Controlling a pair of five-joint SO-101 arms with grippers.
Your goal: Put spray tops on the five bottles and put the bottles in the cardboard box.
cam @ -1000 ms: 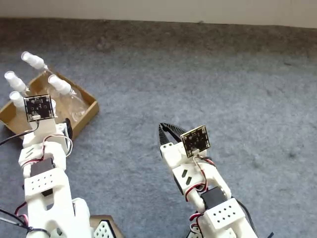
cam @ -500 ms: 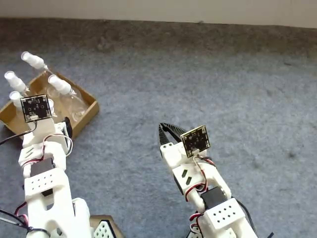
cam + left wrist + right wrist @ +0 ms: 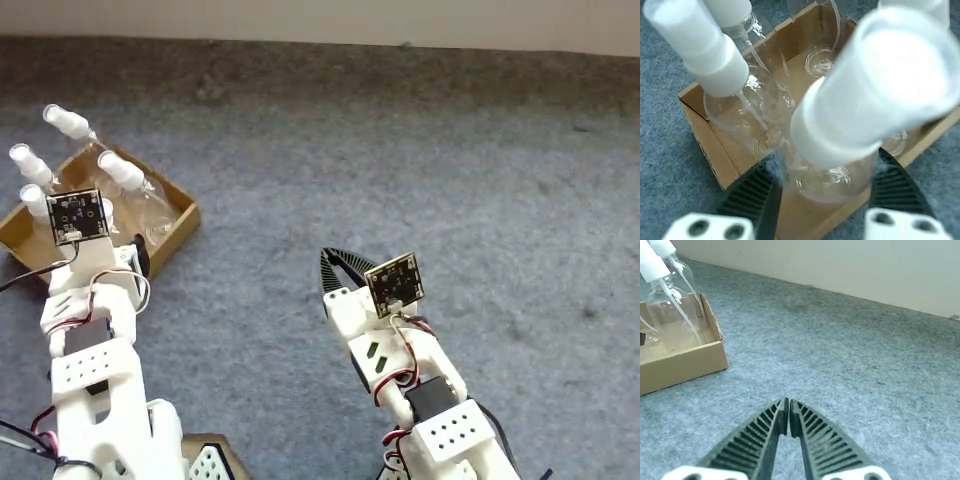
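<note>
**Two white arms over a grey carpet [image 3: 450,180], one moment.**

(a) The left claw [image 3: 826,165] is spread to the width of the near bottle [image 3: 830,180] and closed against its clear sides, with one ribbed black jaw at each flank. This bottle's white spray top [image 3: 875,80] leans up toward the wrist. Its base sits inside the cardboard box [image 3: 705,135], directly below the claw and by the box wall closest to it.

(b) Beyond the left claw, deeper in the same box, the other bottles [image 3: 740,100] lean. They are clear, and thin dip tubes show through the glass.

(c) Count: the left wrist view shows four white tops, the near one included. From above, four tops [image 3: 68,122] rise past the box rim [image 3: 185,215], and a fifth cannot be confirmed. There is one box.

(d) The right claw [image 3: 788,407] has its jaws pressed together and holds nothing, hovering low over the carpet. The box [image 3: 685,365] lies ahead of it and off to its left, well apart.

(e) Ahead of both claws the carpet ends at a pale wall [image 3: 400,20].
</note>
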